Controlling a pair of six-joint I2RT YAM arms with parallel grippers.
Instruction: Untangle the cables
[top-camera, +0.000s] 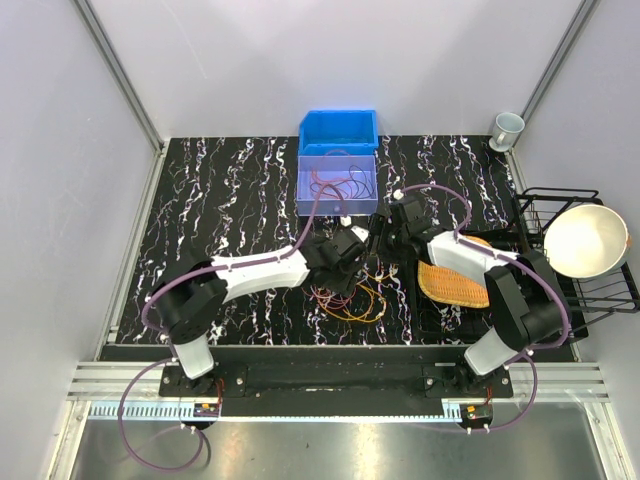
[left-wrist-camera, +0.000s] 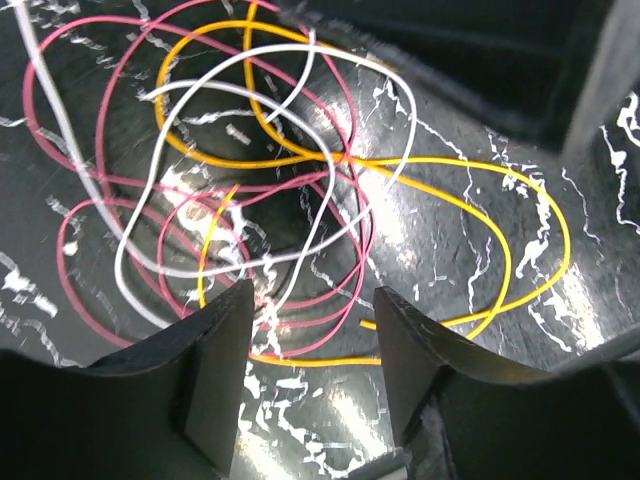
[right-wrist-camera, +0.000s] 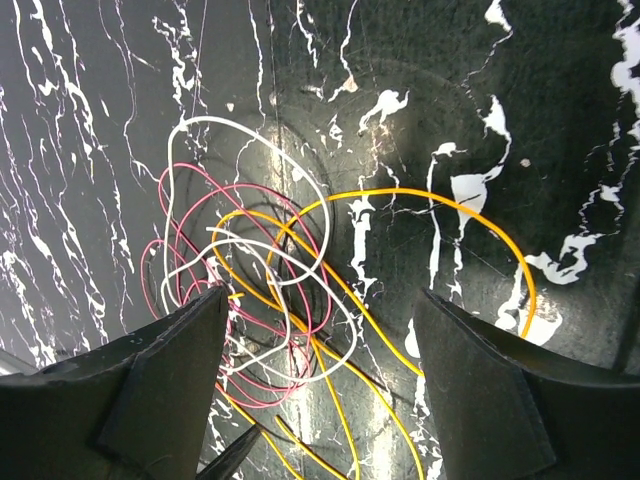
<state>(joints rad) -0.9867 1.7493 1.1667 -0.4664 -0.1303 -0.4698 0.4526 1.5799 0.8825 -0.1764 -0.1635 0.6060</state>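
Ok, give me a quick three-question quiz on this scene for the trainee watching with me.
1. True or false: the left end effector is shut on a cable.
2. In the left wrist view, the tangle shows yellow, pink and which other colour? A white, B green, C blue.
3. What holds the bowl?
Key: 1 false: it is open, and so is the right end effector. 2 A. 3 the rack.
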